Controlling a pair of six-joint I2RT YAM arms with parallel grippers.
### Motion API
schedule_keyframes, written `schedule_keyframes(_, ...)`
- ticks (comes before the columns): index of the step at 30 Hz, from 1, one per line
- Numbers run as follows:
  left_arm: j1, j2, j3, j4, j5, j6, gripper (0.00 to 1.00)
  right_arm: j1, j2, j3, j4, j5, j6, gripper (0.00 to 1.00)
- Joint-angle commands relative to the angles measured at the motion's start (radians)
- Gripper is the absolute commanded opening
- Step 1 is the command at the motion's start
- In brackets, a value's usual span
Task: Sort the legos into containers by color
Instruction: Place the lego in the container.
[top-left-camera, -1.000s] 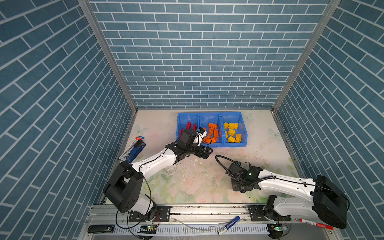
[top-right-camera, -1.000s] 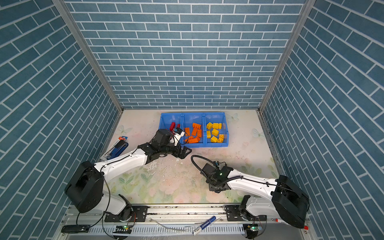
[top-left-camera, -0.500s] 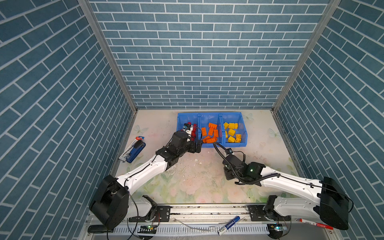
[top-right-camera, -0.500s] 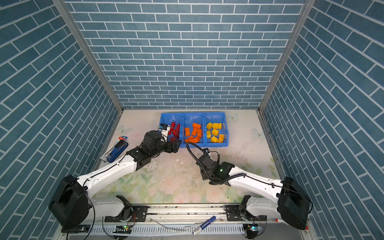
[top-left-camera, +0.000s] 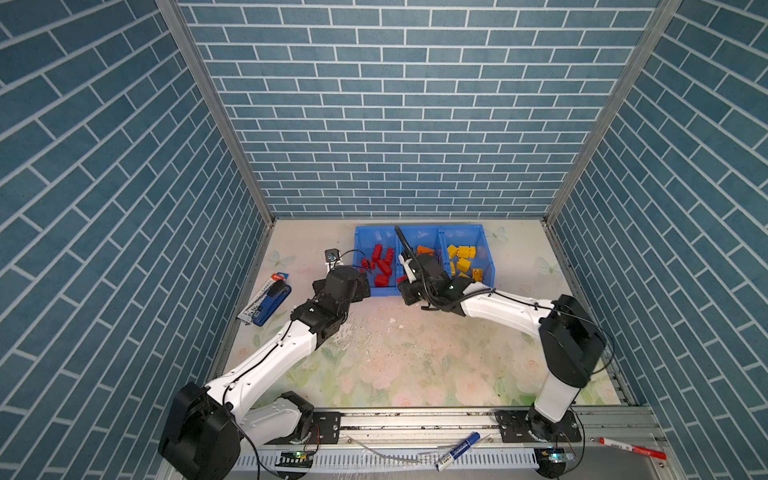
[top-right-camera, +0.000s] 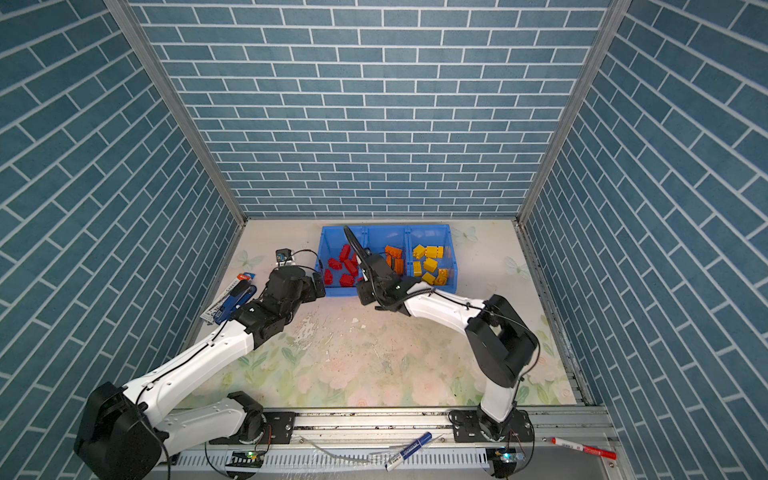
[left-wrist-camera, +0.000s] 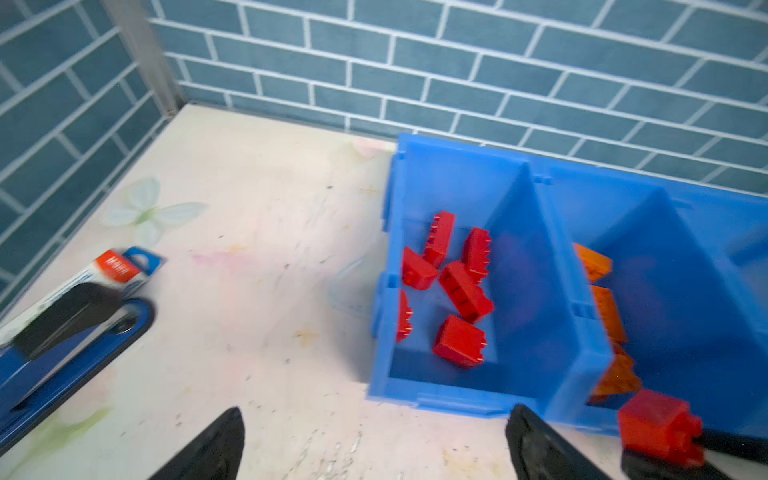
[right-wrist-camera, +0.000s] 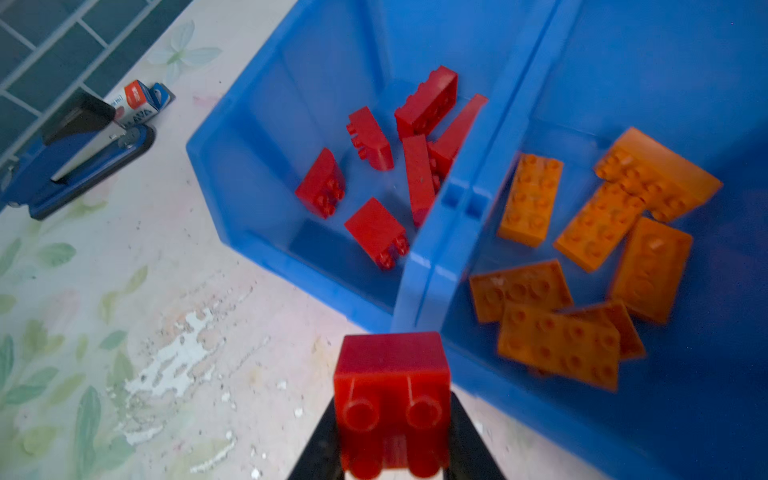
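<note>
**Top views:** The right gripper (top-left-camera: 402, 281) is clamped on a small square red plastic brick (top-left-camera: 400, 278) at the near wall of the bright blue three-bin plastic tray (top-left-camera: 488, 255). The left gripper (top-right-camera: 319, 286), spread wide and empty, sits just beside the tray's near corner. Yellow bricks (top-left-camera: 461, 259) fill the bin farthest from it.

**Left wrist:** The open fingers (left-wrist-camera: 226, 432) frame the red bin's near wall (left-wrist-camera: 457, 386). Loose red bricks (left-wrist-camera: 461, 286) lie just ahead.

**Right wrist:** The held brick shows its studs to the camera and looks squat, with no marked long axis. Dead ahead stands the divider (right-wrist-camera: 432, 266), with orange bricks (right-wrist-camera: 598, 232) beyond it on one side. The red bin lies ahead and toward the dark blue stapler (right-wrist-camera: 79, 166), so the drop likely needs a slight shift that way. The worn floral tabletop (right-wrist-camera: 166, 291) beneath is bare, and the bin has room.
</note>
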Motion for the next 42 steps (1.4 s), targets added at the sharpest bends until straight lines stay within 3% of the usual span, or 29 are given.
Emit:
schedule_keyframes(1,0.057,-0.010,0.027,-0.173,-0.102,-0.083,0.99,-0.036,0.115,0.185,-0.008,-0.084,-0.055,0.23)
schedule_keyframes(8,0.114,-0.041,0.009,-0.215,-0.102,-0.084,0.99,-0.055,0.331,0.517,-0.127,-0.173,-0.117,0.28)
schedule_keyframes(12,0.134,-0.026,0.008,-0.223,-0.120,-0.047,0.99,-0.055,0.409,0.655,-0.221,-0.149,-0.129,0.57)
schedule_keyframes(15,0.156,-0.013,0.012,-0.226,-0.176,-0.012,0.99,-0.054,0.352,0.630,-0.217,-0.103,-0.169,0.69)
schedule_keyframes(21,0.194,0.000,0.001,-0.131,-0.278,0.118,0.99,-0.057,0.031,0.324,-0.108,-0.061,-0.295,0.80)
schedule_keyframes(22,0.200,0.006,-0.006,-0.099,-0.302,0.150,0.99,-0.059,-0.037,0.250,-0.086,-0.024,-0.310,0.99)
schedule_keyframes(25,0.214,0.027,-0.046,0.036,-0.327,0.269,0.99,-0.081,-0.242,0.011,-0.003,0.128,-0.326,0.99)
schedule_keyframes(29,0.243,0.056,-0.085,0.170,-0.310,0.359,0.99,-0.189,-0.470,-0.249,0.061,0.207,-0.282,0.99)
schedule_keyframes(36,0.398,0.133,-0.173,0.344,-0.113,0.395,0.99,-0.451,-0.677,-0.542,0.115,0.389,-0.260,0.99)
schedule_keyframes(42,0.482,0.232,-0.221,0.556,0.089,0.416,0.99,-0.716,-0.687,-0.745,0.293,0.368,-0.197,0.99)
